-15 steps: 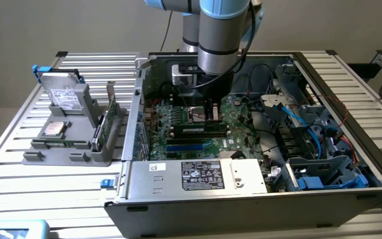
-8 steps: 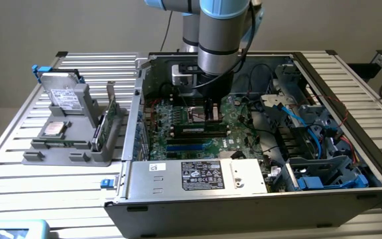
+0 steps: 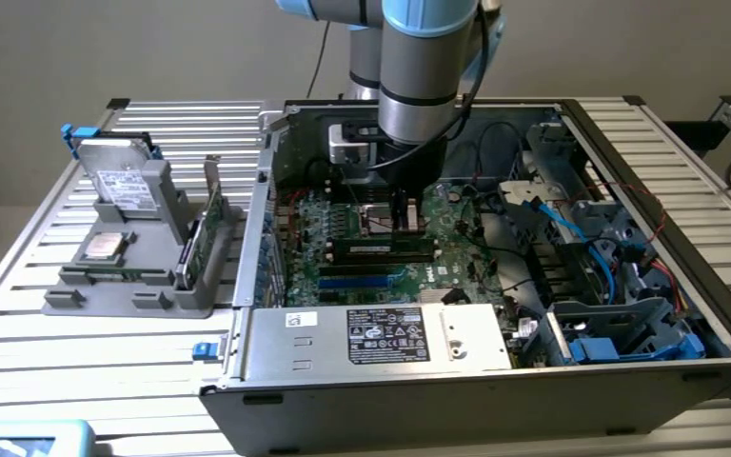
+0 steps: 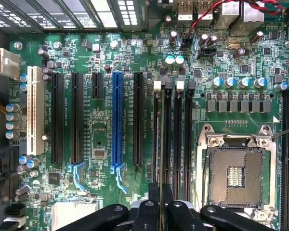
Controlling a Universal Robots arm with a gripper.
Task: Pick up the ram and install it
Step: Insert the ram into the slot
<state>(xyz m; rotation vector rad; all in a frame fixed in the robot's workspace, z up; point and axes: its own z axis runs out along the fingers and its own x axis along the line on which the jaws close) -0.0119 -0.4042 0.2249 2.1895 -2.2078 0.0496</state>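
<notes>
- the arm drops from the upper middle of the exterior frame, its grey links near upright, a blue cap at the top edge;
- the wrist points straight down; the gripper hangs just above the centre of that frame;
- in the wrist view the gripper has its black fingers drawn close, pinching the ram by its thin edge

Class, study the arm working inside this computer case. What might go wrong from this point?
1. The gripper holds the ram stick over the black slots; if it is tilted or off line, pressing down may bend it or miss the slot.
2. The open processor socket lies right beside those slots; a slip could damage it.
</notes>
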